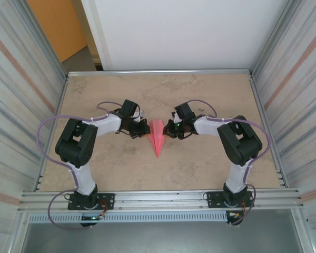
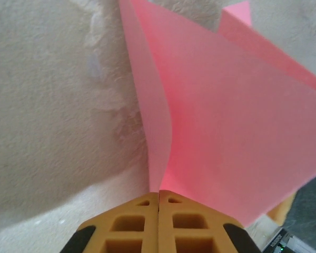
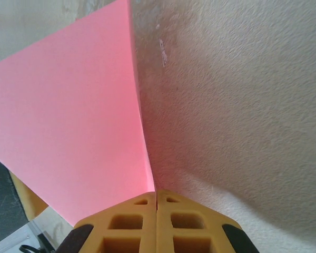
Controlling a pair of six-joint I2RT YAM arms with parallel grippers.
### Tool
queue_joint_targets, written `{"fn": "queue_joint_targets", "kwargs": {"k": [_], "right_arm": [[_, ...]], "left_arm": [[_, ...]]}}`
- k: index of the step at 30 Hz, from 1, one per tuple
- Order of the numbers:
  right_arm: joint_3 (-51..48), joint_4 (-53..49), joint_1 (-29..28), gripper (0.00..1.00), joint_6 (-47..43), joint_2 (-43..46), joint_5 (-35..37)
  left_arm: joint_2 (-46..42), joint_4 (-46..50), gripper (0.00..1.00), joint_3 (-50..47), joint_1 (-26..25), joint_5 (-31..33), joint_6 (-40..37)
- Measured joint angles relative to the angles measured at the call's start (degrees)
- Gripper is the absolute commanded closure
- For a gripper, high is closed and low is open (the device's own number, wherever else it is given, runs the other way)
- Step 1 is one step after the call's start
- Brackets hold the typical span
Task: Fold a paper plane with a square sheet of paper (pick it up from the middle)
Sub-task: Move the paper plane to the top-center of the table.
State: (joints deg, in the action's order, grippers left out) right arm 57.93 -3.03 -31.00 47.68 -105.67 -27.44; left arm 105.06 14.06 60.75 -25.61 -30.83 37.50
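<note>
Top view: the pink-red, narrow, pointed paper plane [image 1: 157, 138] sits mid-way across the mottled beige table [image 1: 210, 168], between my two arms. Its nose points to 6 o'clock, toward my bases, and its wide tail is at 12. My left gripper [image 1: 145, 129], with a black body and mustard-yellow latticed fingers [image 2: 130, 227], meets the plane's tail end from 9 o'clock. My right gripper [image 1: 169, 129], of the same build, meets it from 3 o'clock. Left wrist view: my fingers are pressed together, with a thin edge of the pink sheet running down into the seam between the tips, so I am pinching paper. Right wrist view: the same, tips closed with the pink edge caught between them. Look of the paper: matte and uniformly pink, with a sharp centre crease down its length in the top view. Up close, one layer curls upward from the left pinch and a broad panel slopes away toward 2 o'clock, so the wings are not lying flat. Another pink corner shows at 1 o'clock beyond that. I see no tears. Progress, as a judgement: the square is already a dart, so the main folds look done. Probably left are setting or evening the wings, letting go and leaving the plane on the table. I cannot tell whether the plane is lifted or touching the surface.
</note>
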Motion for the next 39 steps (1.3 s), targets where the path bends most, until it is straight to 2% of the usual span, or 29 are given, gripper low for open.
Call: {"fn": "queue_joint_targets", "kwargs": {"k": [10,24,39], "right_arm": [[-0.9,0.0,0.8,1.00,0.0,2.1,0.4],[-2.3,0.4,0.8,0.99,0.3,0.4,-0.1],[-2.3,-0.1,0.8,0.98,1.4,-0.7,0.0]], "left_arm": [[-3.0,0.6,0.91,-2.0,0.5,2.0,0.1],[-2.8,0.3,0.88,-4.0,0.5,2.2,0.7],[-1.5,4.8,0.80,-2.8,0.5,5.3,0.0]]}}
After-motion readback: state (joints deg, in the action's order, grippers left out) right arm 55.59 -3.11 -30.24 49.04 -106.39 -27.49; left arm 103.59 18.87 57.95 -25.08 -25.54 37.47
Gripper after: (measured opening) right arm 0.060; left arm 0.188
